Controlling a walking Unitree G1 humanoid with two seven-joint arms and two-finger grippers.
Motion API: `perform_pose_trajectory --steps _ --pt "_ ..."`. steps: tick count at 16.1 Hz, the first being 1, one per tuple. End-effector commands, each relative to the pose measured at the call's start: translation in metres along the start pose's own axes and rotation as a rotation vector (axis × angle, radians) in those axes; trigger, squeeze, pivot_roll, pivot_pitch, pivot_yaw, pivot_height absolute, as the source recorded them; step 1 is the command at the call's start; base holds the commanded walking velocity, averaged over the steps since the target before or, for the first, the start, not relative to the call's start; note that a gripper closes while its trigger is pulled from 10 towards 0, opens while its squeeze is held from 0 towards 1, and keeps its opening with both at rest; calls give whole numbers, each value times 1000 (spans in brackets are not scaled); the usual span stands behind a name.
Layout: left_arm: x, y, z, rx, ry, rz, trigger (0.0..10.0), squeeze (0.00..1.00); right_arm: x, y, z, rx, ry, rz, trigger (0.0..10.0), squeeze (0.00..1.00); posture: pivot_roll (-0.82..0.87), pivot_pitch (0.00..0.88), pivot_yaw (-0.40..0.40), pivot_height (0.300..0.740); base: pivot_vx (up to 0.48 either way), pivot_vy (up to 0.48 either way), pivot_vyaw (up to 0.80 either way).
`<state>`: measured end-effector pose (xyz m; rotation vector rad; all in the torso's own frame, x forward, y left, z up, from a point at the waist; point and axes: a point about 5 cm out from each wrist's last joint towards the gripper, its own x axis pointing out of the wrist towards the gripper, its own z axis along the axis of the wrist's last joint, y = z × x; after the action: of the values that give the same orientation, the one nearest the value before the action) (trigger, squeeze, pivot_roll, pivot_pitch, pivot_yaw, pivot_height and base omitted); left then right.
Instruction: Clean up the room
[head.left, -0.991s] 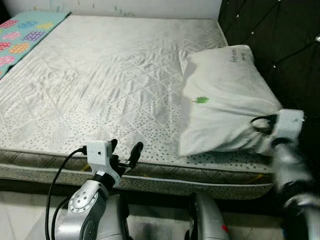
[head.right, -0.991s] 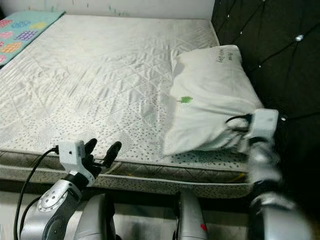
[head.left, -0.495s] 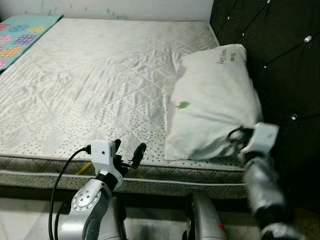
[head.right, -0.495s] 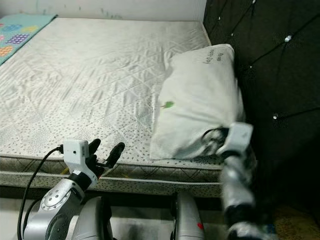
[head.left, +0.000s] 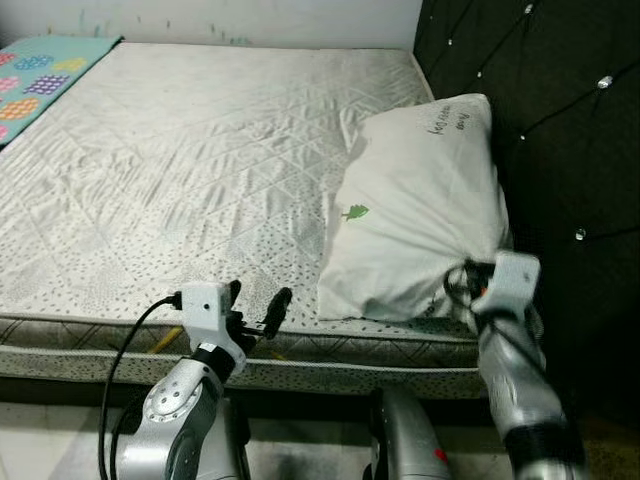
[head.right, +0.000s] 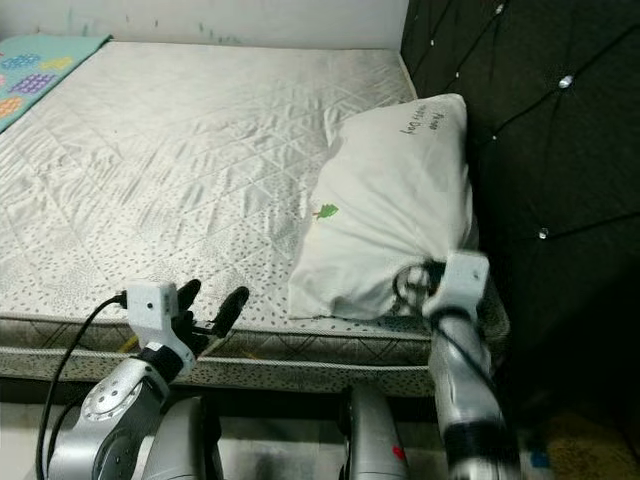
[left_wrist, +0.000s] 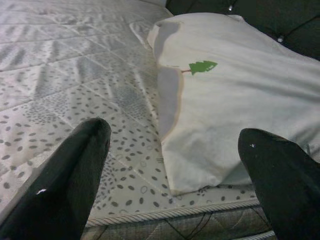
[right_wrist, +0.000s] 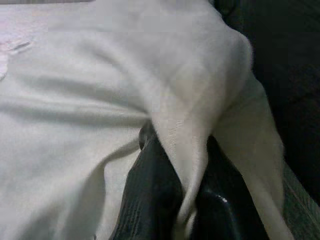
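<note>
The right gripper (right_wrist: 182, 200) pinches the white pillow's (head.left: 420, 215) near corner at the mattress's (head.left: 200, 160) headboard-side edge; left gripper (head.left: 255, 310) fingers spread wide.

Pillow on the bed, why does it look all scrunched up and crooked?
The pillow lies askew at the bed's right side by the dark headboard. Its near corner is bunched because the right gripper has its fingers pinched shut on the cloth. The left gripper hangs open near the mattress edge.
</note>
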<state>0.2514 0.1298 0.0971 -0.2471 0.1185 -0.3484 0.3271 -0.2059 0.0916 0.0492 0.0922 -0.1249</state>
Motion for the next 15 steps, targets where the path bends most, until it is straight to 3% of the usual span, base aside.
perform_pose_trajectory --steps 1,3,6,11,15 --pt "3 0 1 14 -2 1 10000 0 13 8 10 -16 7 59 0 0 -34 22 6 560 0 0 0" --pt "5 0 2 17 -8 0 10000 0 41 4 34 -57 75 124 0 0 -27 18 1 560 0 0 0" --pt "5 2 3 22 -22 25 10000 0 60 -16 75 -107 75 67 0 0 -11 5 -19 560 0 0 0" --pt "7 5 5 44 -38 48 10000 0 69 -44 128 -114 36 -76 0 0 3 0 -27 560 0 0 0" --pt "9 8 6 59 -45 62 10000 0 69 -57 160 -229 -19 -120 0 0 7 0 -27 560 0 0 0"
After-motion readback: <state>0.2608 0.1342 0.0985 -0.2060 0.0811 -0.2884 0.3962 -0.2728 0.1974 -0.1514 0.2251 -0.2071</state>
